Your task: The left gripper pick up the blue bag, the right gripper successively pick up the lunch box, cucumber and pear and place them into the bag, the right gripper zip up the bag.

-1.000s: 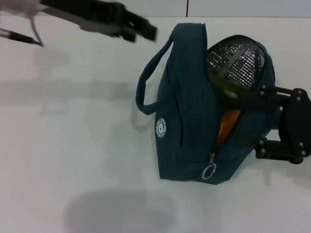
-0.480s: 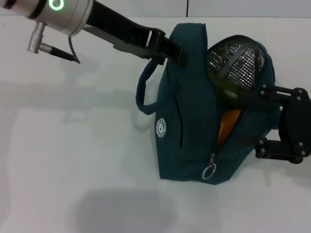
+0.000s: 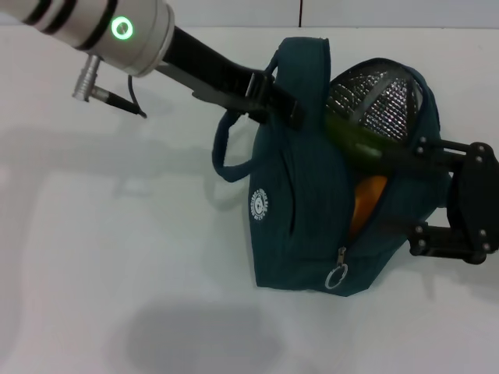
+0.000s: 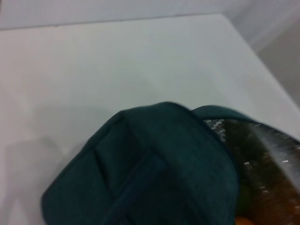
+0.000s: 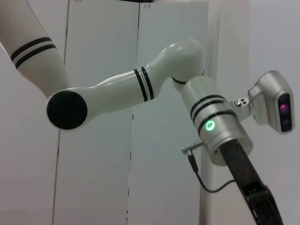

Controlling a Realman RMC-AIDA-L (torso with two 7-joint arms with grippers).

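Observation:
The blue bag [image 3: 300, 195] lies on the white table with its zipper open and its silver lining [image 3: 382, 105] showing. A green cucumber [image 3: 351, 139] pokes out of the opening. Lower in the gap sits the orange pear [image 3: 366, 199]. The lunch box is hidden. My left gripper [image 3: 277, 100] presses against the bag's top edge by the loop handle [image 3: 222, 148]; the lower half of the left wrist view is filled by the bag [image 4: 159, 159]. My right gripper [image 3: 401, 195] is at the bag's right end, open, jaws wide apart, upper finger alongside the cucumber.
The metal ring zipper pull [image 3: 337, 275] hangs at the bag's near end, and the round white logo [image 3: 259, 204] faces up. White table [image 3: 117, 257] spreads to the left and front. In the right wrist view the left arm [image 5: 206, 126] stands against a pale wall.
The left arm swung in from the upper left and reached the bag's top by the handle. The handle loop and cucumber shifted slightly left. The right gripper stayed put.

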